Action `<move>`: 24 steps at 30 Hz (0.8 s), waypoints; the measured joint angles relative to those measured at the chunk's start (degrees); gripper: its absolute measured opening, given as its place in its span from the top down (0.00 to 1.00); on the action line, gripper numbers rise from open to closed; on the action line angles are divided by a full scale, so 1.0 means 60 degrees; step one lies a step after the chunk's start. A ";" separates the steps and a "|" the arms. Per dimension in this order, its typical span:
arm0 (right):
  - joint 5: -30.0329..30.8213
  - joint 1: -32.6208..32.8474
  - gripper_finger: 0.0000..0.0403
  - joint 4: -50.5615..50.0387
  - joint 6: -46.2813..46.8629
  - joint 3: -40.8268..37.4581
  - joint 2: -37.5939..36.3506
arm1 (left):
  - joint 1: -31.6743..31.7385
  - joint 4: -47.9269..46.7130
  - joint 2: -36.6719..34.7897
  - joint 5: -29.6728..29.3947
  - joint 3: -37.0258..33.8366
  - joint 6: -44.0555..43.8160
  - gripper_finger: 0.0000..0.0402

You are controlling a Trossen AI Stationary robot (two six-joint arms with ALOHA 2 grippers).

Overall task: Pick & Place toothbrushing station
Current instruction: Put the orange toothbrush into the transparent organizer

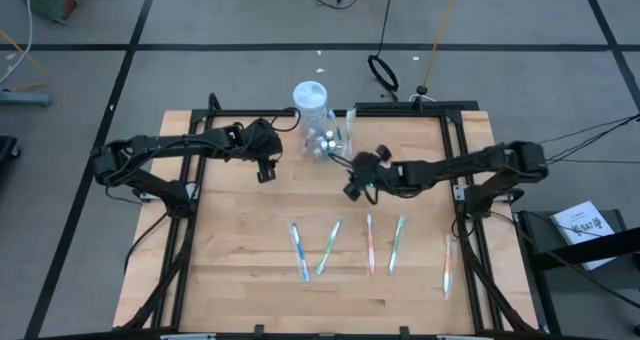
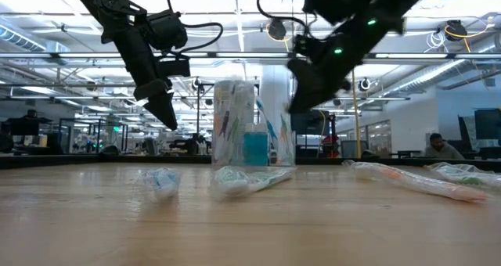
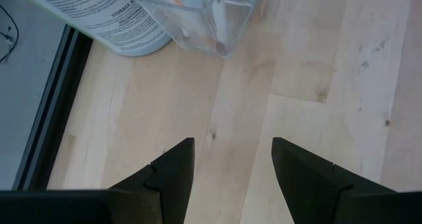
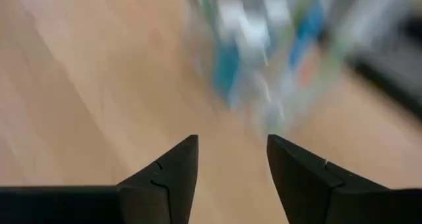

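The small clear cup [image 1: 325, 140] stands near the table's far edge, with teal white-capped tubes and a few toothbrushes in it. It also shows in the low view [image 2: 270, 145], the left wrist view [image 3: 211, 20] and, blurred, the right wrist view [image 4: 264, 46]. Several pastel toothbrushes [image 1: 328, 247] lie flat in a row near the table's front. My left gripper [image 1: 266, 168] [image 3: 231, 141] hangs open and empty above the table, left of the cup. My right gripper [image 1: 353, 188] [image 4: 231, 138] hangs open and empty, on the near right of the cup.
A taller clear jar with a white lid [image 1: 310, 98] stands just behind the cup, at the far edge. Black frame rails [image 1: 190, 230] run along the table's left and right sides. One toothbrush [image 1: 447, 263] lies apart at the right. Bare wood lies between the cup and the row.
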 joint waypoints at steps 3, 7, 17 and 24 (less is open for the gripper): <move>-0.0421 0.0351 0.57 -0.2348 0.2115 0.0000 -0.0672 | 0.0002 0.0011 0.0000 0.0000 0.0000 0.0000 0.48; -0.2134 0.0783 0.57 -0.4867 0.4932 0.0000 -0.1372 | 0.0001 0.0015 0.0000 0.0000 0.0000 0.0000 0.48; -0.6012 0.1913 0.58 -0.9937 0.9079 0.0000 -0.1834 | -0.0002 0.0025 0.0000 0.0002 0.0000 0.0004 0.48; -0.7238 0.3122 0.58 -1.2120 1.1344 -0.0047 -0.1787 | 0.0002 0.0022 0.0000 0.0000 0.0000 0.0004 0.48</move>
